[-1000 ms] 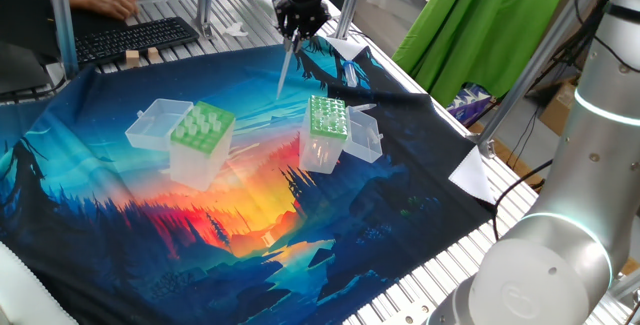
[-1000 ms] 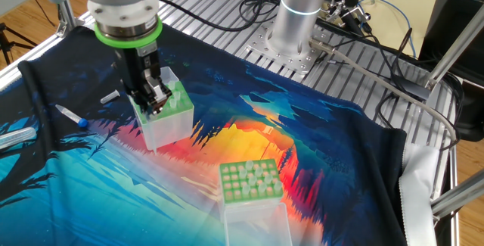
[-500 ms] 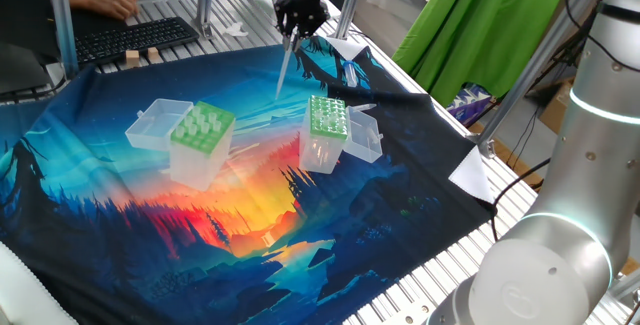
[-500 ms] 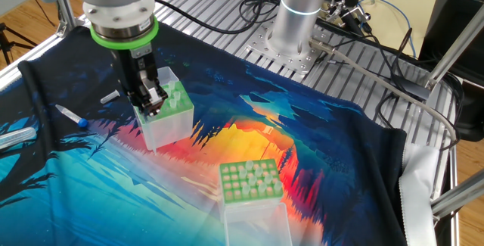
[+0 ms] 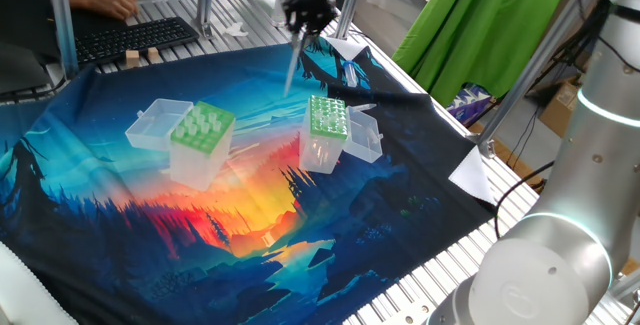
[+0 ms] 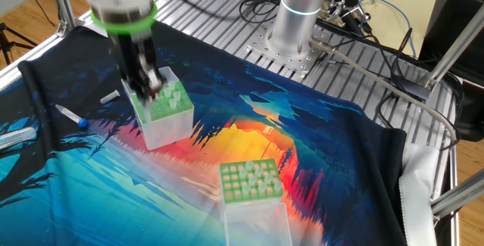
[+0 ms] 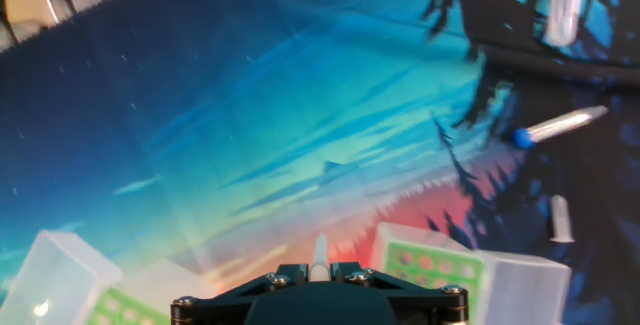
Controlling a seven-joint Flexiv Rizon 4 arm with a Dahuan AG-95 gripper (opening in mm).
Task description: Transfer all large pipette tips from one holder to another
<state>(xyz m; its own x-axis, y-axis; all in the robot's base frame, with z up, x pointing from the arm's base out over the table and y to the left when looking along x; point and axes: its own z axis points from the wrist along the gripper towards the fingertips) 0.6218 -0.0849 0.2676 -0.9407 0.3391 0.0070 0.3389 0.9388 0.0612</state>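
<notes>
My pincer (image 7: 320,277) grips a whitish pipette tip (image 7: 319,256) at six o'clock. A green-topped box (image 7: 440,265) sits at five o'clock, another (image 7: 120,305) at seven. A blue-capped tube (image 7: 560,125) lies at two o'clock.

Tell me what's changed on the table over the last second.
The gripper, shut on a large pipette tip, has shifted right in one fixed view, nearer the narrower dark-green box, and looks slightly higher. Nothing was picked up or released. Both boxes, the wide-holed light-green one included, stayed where they were.
</notes>
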